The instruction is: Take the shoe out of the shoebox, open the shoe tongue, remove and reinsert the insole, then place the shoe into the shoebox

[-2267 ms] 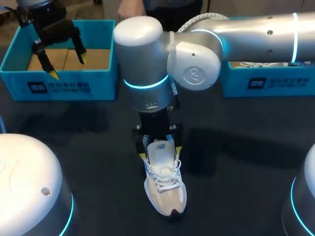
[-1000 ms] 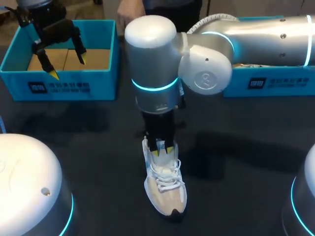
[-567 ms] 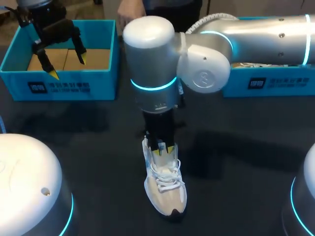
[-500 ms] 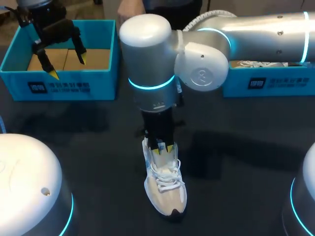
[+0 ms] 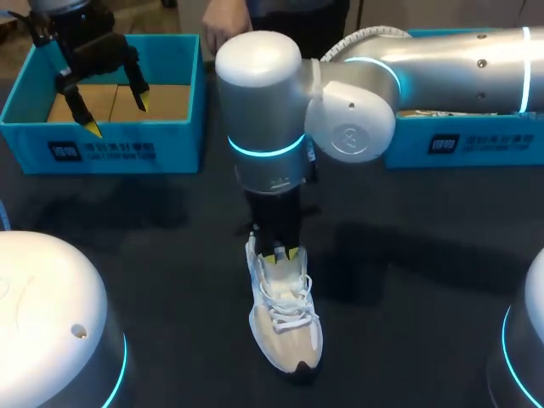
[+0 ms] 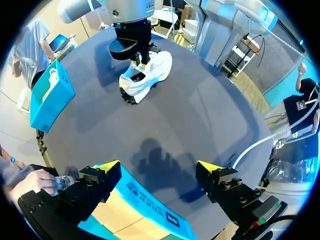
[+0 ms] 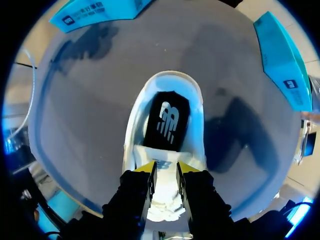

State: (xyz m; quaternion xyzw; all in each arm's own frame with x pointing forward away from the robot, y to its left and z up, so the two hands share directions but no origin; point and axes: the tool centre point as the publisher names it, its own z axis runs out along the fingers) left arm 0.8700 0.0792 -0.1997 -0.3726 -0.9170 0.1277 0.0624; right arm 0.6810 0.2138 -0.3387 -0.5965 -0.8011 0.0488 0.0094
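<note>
White shoe (image 5: 285, 327) upright on the dark table (image 5: 170, 221), near its middle, toe toward the robot's side, well apart from both boxes. Right gripper (image 5: 280, 253) pointing straight down over the shoe's mouth, fingers narrow, pinched on the white tongue (image 7: 165, 174) from 2 sides. Black insole (image 7: 167, 120) flat inside the shoe, just ahead of those fingers. Left gripper (image 5: 117, 116) spread wide above the blue shoebox (image 5: 102, 151) at the table's far left, holding nothing. Another blue box (image 5: 459, 144) at the far right.
</note>
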